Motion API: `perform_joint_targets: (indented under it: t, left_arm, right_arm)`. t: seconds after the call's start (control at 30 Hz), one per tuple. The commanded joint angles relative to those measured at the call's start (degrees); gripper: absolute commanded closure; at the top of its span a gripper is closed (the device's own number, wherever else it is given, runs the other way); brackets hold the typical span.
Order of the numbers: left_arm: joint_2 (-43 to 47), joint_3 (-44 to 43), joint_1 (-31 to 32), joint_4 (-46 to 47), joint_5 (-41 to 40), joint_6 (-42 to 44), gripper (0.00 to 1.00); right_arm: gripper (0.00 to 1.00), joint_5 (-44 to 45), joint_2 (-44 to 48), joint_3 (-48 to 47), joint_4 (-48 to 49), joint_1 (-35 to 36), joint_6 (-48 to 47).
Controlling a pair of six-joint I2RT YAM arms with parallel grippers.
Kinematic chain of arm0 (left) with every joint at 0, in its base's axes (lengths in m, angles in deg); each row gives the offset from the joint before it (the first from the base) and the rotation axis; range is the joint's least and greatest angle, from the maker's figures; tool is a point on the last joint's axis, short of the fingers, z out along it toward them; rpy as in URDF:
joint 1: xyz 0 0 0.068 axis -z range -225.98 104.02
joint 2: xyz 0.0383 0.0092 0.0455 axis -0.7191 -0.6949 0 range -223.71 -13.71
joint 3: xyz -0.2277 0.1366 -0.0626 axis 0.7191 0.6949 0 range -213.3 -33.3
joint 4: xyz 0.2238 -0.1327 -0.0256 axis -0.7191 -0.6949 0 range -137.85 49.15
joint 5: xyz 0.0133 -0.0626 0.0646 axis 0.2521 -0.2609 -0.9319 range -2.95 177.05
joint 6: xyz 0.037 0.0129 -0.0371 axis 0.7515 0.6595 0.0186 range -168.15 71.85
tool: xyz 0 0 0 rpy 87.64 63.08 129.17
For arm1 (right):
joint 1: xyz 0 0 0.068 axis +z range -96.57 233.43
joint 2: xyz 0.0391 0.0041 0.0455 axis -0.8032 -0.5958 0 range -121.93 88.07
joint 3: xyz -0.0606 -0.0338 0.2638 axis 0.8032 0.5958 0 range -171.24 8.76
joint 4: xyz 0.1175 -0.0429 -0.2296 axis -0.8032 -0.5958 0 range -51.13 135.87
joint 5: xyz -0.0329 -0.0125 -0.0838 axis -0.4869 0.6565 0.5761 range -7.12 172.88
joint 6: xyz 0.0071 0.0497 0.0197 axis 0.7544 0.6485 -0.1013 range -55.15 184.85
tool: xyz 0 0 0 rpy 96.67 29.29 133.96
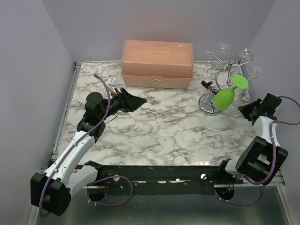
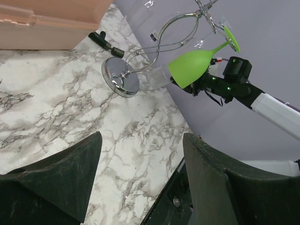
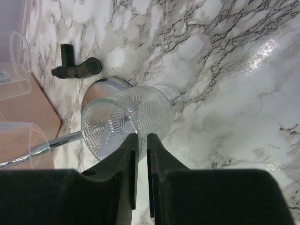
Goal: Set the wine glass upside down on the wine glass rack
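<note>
Right claw (image 1: 247, 108): fingers nearly pressed together with only a slit between them in the right wrist view; at the far right of the table, just beside the rack, pinching nothing that shows.
Left claw (image 1: 139, 101): spread wide and empty, at the left-centre of the table, well apart from the rack.
Green glass (image 1: 226, 96): hangs upside down on the rack, foot up in a wire loop, bowl down and tilted toward the near left; no claw touches it.
Rack (image 1: 209, 104): silver wire stand at the far right, round shiny base on the marble, looping arms above.
Clear glasses: 1 ribbed glass (image 3: 126, 119) stands upright on the table just beyond the right fingertips; at least 2 more clear ones (image 1: 224, 48) hang on the far arms.
Box (image 1: 157, 63): peach lidded box at the far centre, left of the rack.
Black piece (image 3: 77, 69): small dark object lying on the table beside the rack base.
Step in hand: by the look of it, the glass is already placed and released.
Next move: the right arm should back away toward the near side, straight and slow, without brushing the bowls or the wire arms.
</note>
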Motion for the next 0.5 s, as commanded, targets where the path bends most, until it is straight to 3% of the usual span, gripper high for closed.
perform_joint_targets:
  t: [0.0,0.2,0.47]
  left_arm:
    - [0.1,0.0,-0.3,2.0,-0.1,-0.2,0.28]
    - [0.1,-0.1,-0.3,2.0,0.5,-0.2,0.28]
    - [1.0,1.1,-0.3,2.0,0.4,-0.8,0.28]
  right_arm:
    - [0.82,1.4,0.2,-1.7,-4.4,-0.3,-3.2]
    - [0.82,1.5,-0.8,-1.3,-4.6,-0.3,-4.4]
    - [0.99,0.6,0.1,-2.9,-6.9,-0.3,-5.6]
